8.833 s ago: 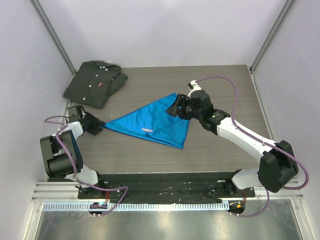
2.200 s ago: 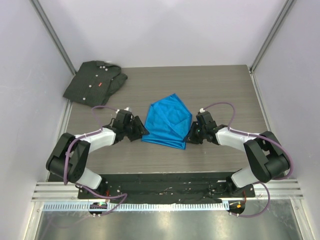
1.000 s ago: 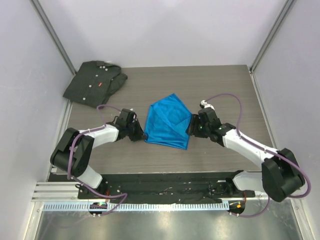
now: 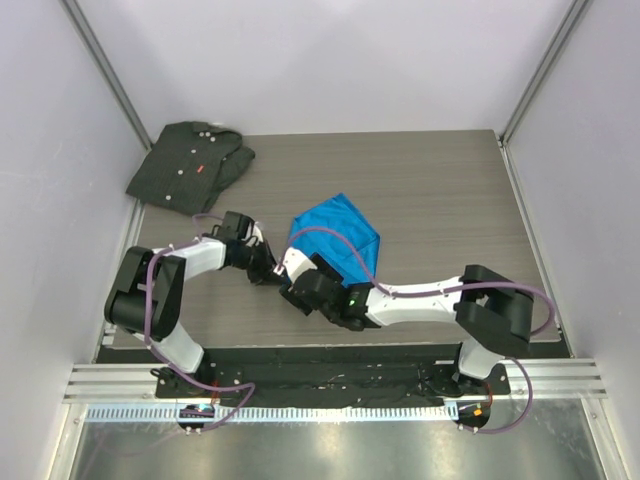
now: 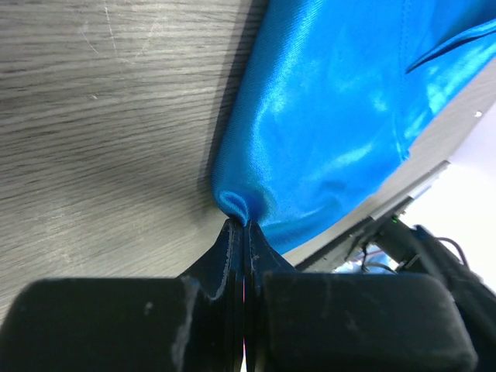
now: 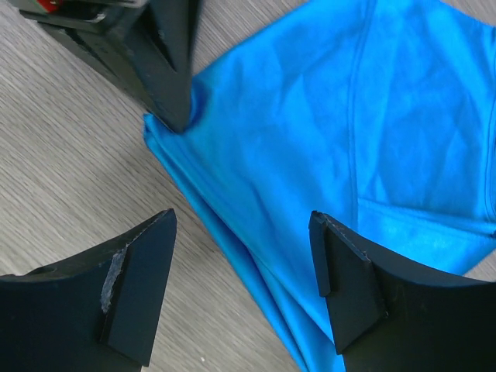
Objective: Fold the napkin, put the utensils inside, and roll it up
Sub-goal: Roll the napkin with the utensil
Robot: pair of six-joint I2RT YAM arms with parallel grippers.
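The bright blue napkin [image 4: 338, 232] lies folded on the wooden table [image 4: 450, 190], and its shiny cloth covers the upper right of the left wrist view [image 5: 325, 124]. My left gripper [image 4: 268, 268] is shut on the napkin's left corner, which bunches at its fingertips [image 5: 240, 223]. My right gripper [image 4: 297, 282] has reached across and hovers open over the napkin's near-left folded edge [image 6: 256, 256], one finger on each side [image 6: 242, 225]. The left gripper's dark fingers [image 6: 167, 70] show just beyond it. The utensils are out of view.
A dark grey buttoned shirt [image 4: 190, 165] lies crumpled at the table's far left corner. Pale walls close in the table on three sides. The right arm's cable [image 4: 340, 250] loops over the napkin.
The right arm has swung from the napkin's right edge across to its near-left edge, beside the left gripper, and its jaws have opened wider. The left gripper still pinches the corner.
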